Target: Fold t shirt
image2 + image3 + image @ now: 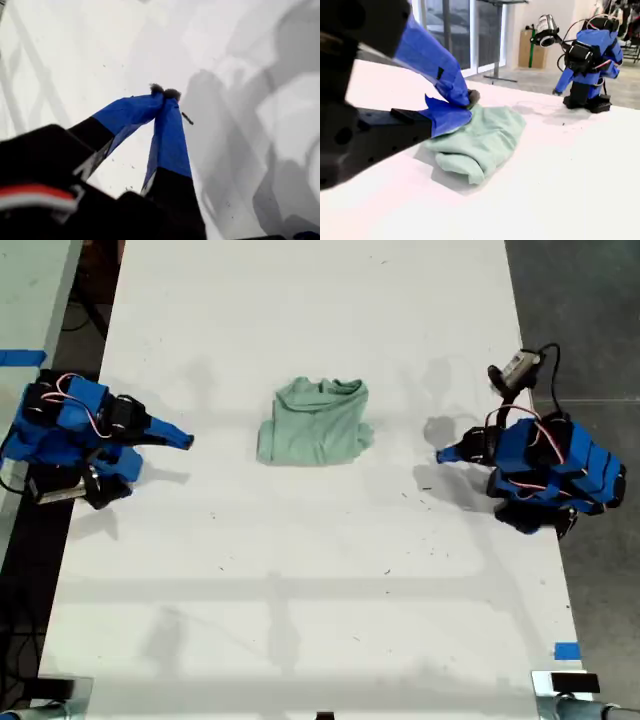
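Bright, even overhead light; we see the white table (300,570) nearly washed out in the exterior view, with soft multiple shadows beside each arm. The first wrist view is blurred, its dark foreground out of focus. The second wrist view blurs near the lens; windows (462,30) glare behind.

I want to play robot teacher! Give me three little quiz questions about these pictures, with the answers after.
1. True or false: the t shirt is spread out flat on the table.
2. What is my first gripper holding? A) the t shirt B) nothing C) a cup
3. Fill in: in the exterior view, the t shirt lies ____ my first gripper and my second gripper.

Key:
1. False. It is folded into a small bundle.
2. B. It is shut on nothing, over bare table.
3. Between.
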Available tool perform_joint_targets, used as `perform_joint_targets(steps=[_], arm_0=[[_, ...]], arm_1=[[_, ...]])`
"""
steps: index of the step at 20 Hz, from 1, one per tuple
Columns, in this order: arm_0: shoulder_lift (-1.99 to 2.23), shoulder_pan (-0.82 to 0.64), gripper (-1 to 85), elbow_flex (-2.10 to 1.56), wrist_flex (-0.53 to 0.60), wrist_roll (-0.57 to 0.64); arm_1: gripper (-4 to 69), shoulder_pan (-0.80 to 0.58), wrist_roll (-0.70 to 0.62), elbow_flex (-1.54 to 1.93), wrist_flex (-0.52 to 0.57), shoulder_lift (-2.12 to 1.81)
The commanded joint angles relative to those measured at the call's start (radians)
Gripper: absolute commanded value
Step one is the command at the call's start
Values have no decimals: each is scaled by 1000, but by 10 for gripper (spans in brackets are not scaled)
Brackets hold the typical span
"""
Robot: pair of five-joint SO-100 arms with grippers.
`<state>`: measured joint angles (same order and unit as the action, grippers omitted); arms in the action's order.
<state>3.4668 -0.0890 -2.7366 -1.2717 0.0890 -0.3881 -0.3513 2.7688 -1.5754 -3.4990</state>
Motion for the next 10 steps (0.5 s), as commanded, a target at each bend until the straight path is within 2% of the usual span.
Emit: perform_joint_targets(steps=[1,5,8,9,10], arm_0=[[77,77,-1,-120,86,-11],[130,44,0,-383,149,-58],[133,55,0,-408,173,-51],[133,72,18,-408,172,-57],[133,80,100,-405,167,-81]], arm_1=[[-8,11,31,130,44,-6],[-9,48,31,213,106,-6],[-7,40,55,268,144,-6],[1,41,64,268,144,-6],[21,44,75,272,144,-6]])
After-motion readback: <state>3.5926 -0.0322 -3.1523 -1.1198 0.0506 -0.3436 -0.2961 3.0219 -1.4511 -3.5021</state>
